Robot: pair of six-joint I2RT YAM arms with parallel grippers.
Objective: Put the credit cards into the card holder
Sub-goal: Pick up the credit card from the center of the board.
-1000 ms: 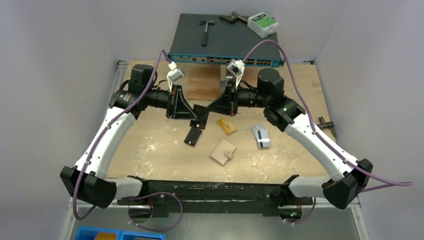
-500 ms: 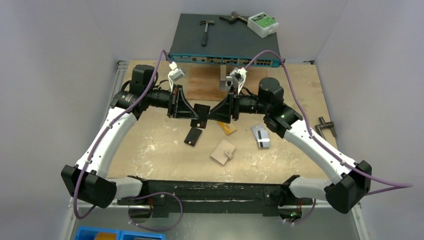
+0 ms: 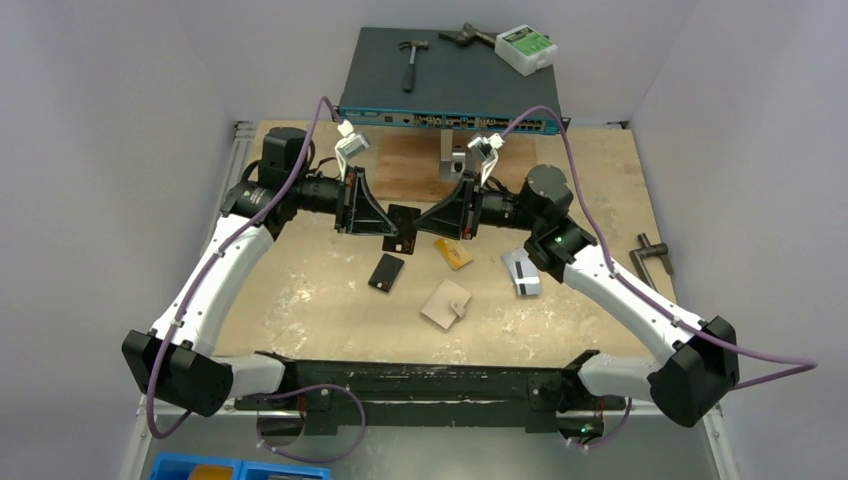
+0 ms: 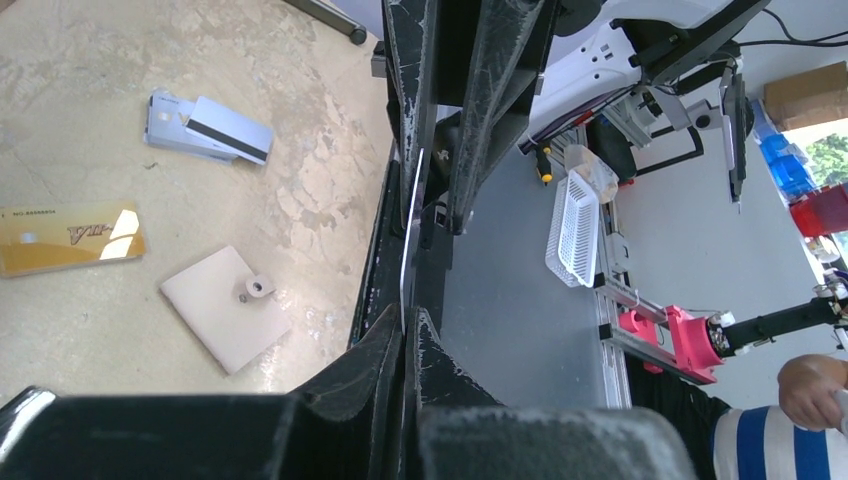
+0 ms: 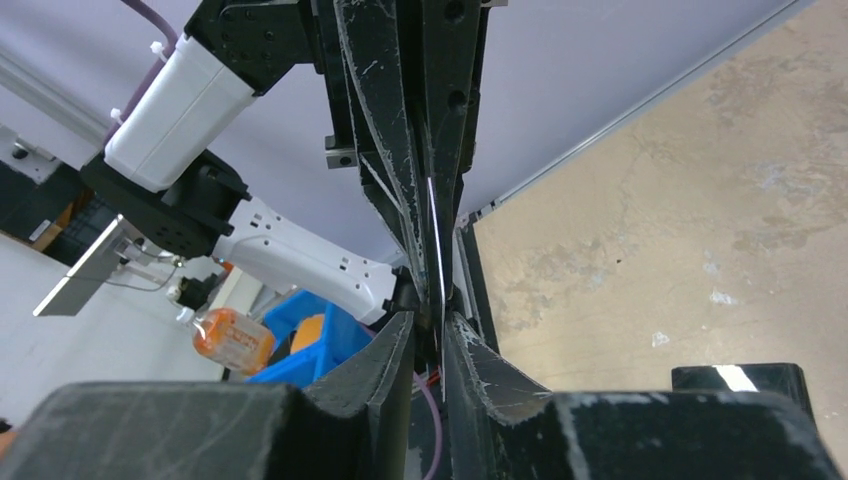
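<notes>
Left gripper (image 4: 408, 326) is clamped on a black rectangular plastic card (image 3: 402, 224), held above the wooden table (image 3: 300, 290) mid-workspace. Right gripper (image 5: 430, 325) straddles its other end with jaws slightly parted; can't tell if it pinches. Both wrist views show the card edge-on, a thin line running gripper to gripper. Only the top view shows its tilted face; long axis unclear. Beige-tan folding card holder (image 3: 446, 303) lies flat nearer the bases, near the orange-yellow card (image 3: 453, 252), silver-grey cards (image 3: 520, 270) and second black card (image 3: 386, 271).
</notes>
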